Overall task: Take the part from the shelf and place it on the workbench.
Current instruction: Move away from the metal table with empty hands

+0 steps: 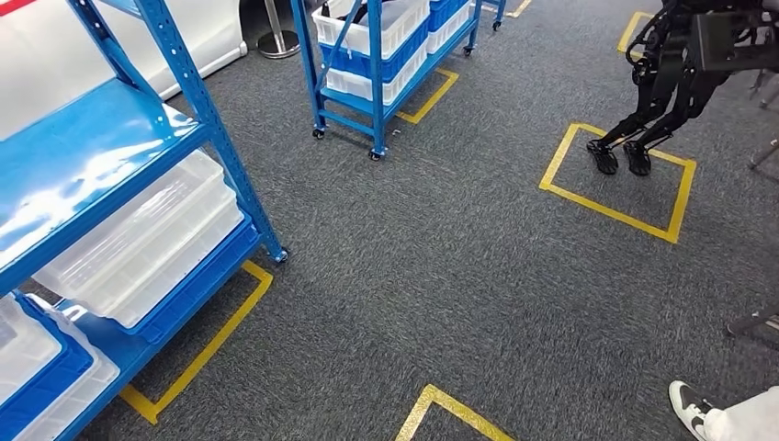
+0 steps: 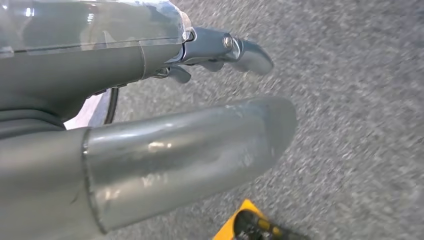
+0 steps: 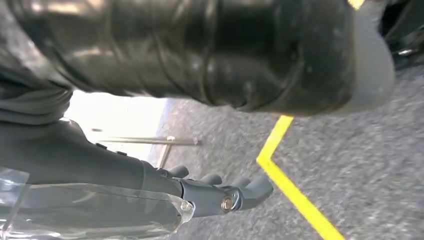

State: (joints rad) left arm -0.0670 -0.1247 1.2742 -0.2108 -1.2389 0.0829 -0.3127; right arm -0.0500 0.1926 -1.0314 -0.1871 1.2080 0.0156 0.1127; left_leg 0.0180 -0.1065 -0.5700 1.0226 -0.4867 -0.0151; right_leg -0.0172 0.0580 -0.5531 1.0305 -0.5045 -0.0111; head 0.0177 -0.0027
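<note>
1. On the far left of our head view stands a blue metal shelf rack (image 1: 110, 138). Its lower levels hold clear plastic storage bins (image 1: 138, 243) set in blue trays.
2. We cannot make out the part itself. We judge it sits in one of those bins, but its place is hidden from us.
3. Because the part is unseen, we cannot judge its weight or stiffness. The glossy bins look light and slippery, so we would take one by its rim.
4. Our left hand (image 2: 200, 100) hangs over grey carpet (image 2: 360, 125), its thick grey thumb and darker fingers (image 2: 245, 52) apart, holding and touching nothing.
5. Our right hand (image 3: 220, 192) also hangs above the carpet beside a yellow floor tape line (image 3: 295, 195), its dark fingers loosely apart and holding nothing.
</note>
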